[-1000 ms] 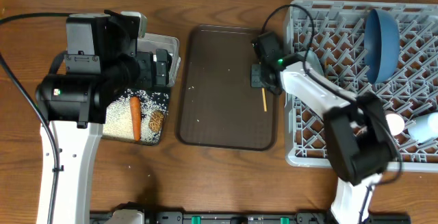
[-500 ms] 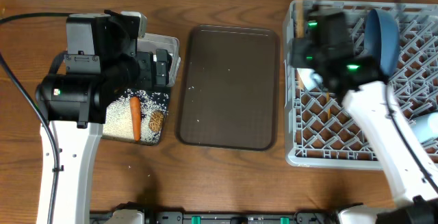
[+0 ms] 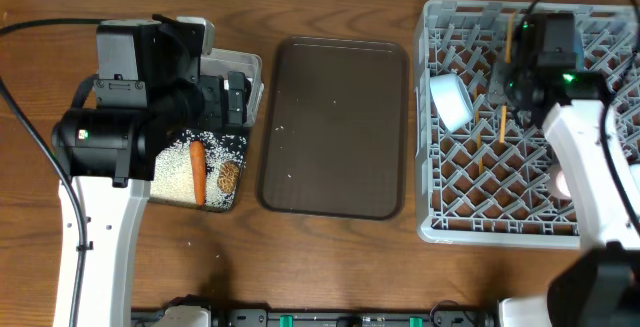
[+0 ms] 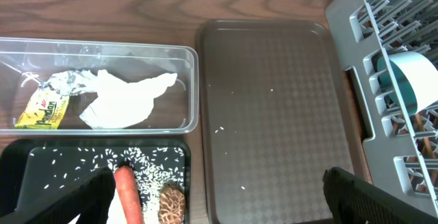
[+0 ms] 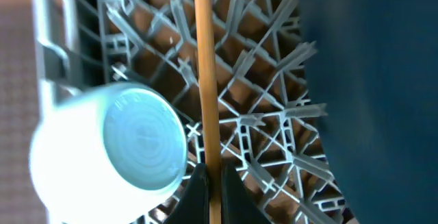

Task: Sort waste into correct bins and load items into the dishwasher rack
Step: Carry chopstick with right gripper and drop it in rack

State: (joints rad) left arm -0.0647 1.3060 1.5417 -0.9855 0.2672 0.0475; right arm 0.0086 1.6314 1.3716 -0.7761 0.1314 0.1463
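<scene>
My right gripper [image 5: 209,183] is shut on a thin wooden chopstick [image 5: 202,59] and holds it over the grey dishwasher rack [image 3: 440,222], as the overhead view [image 3: 509,29] also shows. A cup with a blue inside [image 5: 140,142] lies on its side in the rack to the left of the stick. The dark blue plate [image 5: 376,80] stands to its right. My left gripper [image 4: 226,203] is open and empty above the bins. The clear tub [image 4: 191,80] holds the white wrapper [image 4: 123,97] and yellow packet [image 4: 41,109]. The black tray [image 4: 41,162] holds rice [image 4: 154,172], the carrot [image 4: 126,190] and the brown lump [image 4: 172,203].
The dark brown serving tray [image 3: 335,127] lies between the bins and the rack, with a few rice grains on it. Another chopstick [image 3: 480,165] lies in the rack below my right gripper. Something white [image 3: 565,182] shows in the rack under the right arm.
My right arm has lifted the chopstick off the brown tray and carried it right, over the rack. It now hides the plate from overhead. The left arm has not moved.
</scene>
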